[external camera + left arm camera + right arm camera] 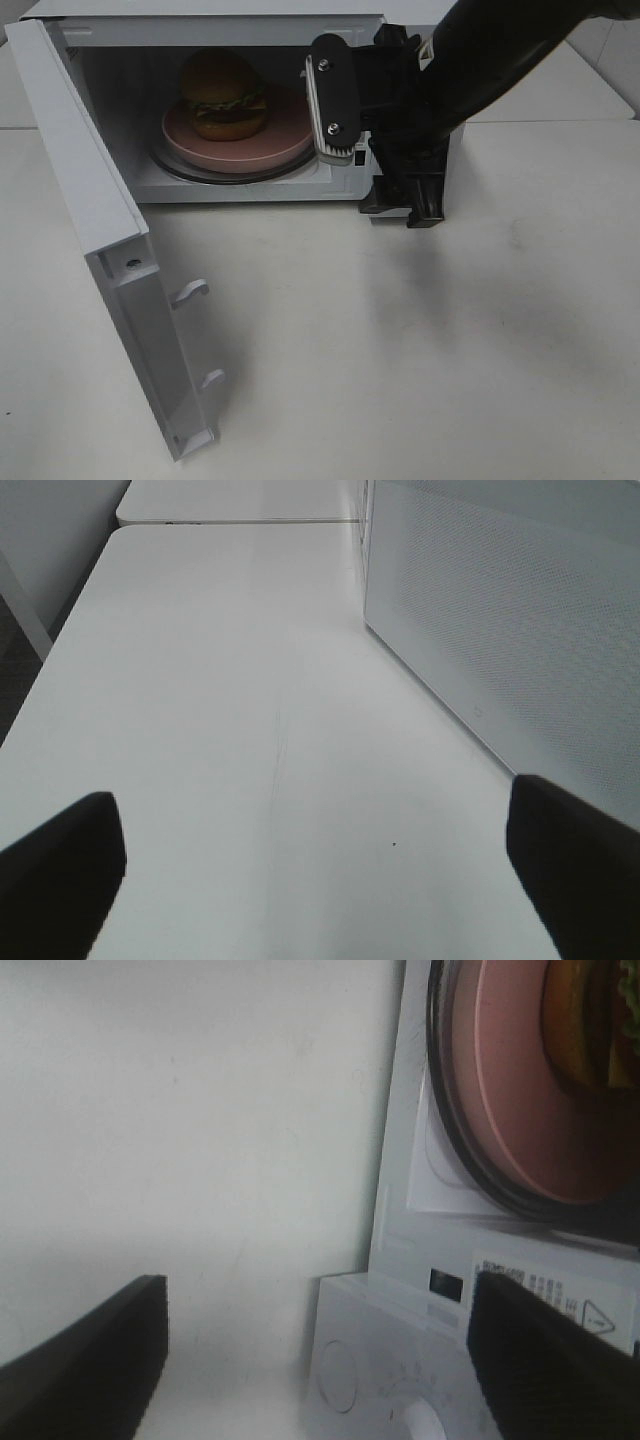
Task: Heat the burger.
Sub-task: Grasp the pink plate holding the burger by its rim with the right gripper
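**Item 1. The burger**. It is found inside the microwave, set upright on the pink plate. The plate is laid on the glass turntable, judged so that the load can be turned while heated.

**Item 2. Door**. It is swung fully open towards the left of the high view, with the latch hooks exposed. The cavity is thus left open to reach, and by this judgement the door is yet to be shut.

**Item 3. Right gripper**. It is held at the right edge of the cavity mouth, in front of the control strip. The jaws are spread wide and nothing is held between them. The plate is judged to be already delivered.

**Item 4. Left gripper**. It is parked over the bare table beside the microwave's open door. The jaws are spread and nothing is held.

**Obscured or uncertain.**
- The control strip is masked by the right arm in the high view. Only a knob and a label are shown, cut off, in the right wrist view.
- The burger is cropped and blurred in the right wrist view.
- The left arm is not seen from above.
- Contact between the right gripper and the microwave cannot be determined.
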Tool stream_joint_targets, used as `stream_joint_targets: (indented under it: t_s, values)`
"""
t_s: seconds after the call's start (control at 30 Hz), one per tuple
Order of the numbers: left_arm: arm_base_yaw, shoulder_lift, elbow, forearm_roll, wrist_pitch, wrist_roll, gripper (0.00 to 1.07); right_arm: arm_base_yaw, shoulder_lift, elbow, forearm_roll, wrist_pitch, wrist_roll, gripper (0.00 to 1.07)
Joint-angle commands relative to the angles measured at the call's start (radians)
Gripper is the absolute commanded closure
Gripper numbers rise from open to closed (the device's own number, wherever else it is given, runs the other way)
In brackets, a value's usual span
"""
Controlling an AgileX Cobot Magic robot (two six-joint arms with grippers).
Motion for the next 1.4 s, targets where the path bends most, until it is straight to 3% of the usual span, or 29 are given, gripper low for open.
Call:
stream_joint_targets:
  t_s: [0.03,0.57,1.4]
  values:
    - [0.001,-0.02,0.003,-0.004,-0.009,-0.004,0.09,0.017,0.026,-0.031,-0.027,0.001,0.016,0.28]
    - [0.001,-0.02,0.003,-0.004,-0.009,-0.004,0.09,0.04,0.186,-0.169,-0.077,-0.029,0.061,0.28]
    - [0.001,-0.02,0.003,-0.004,-0.009,-0.004,0.09,0.04,0.487,-0.485,-0.103,-0.048,0.138,0.28]
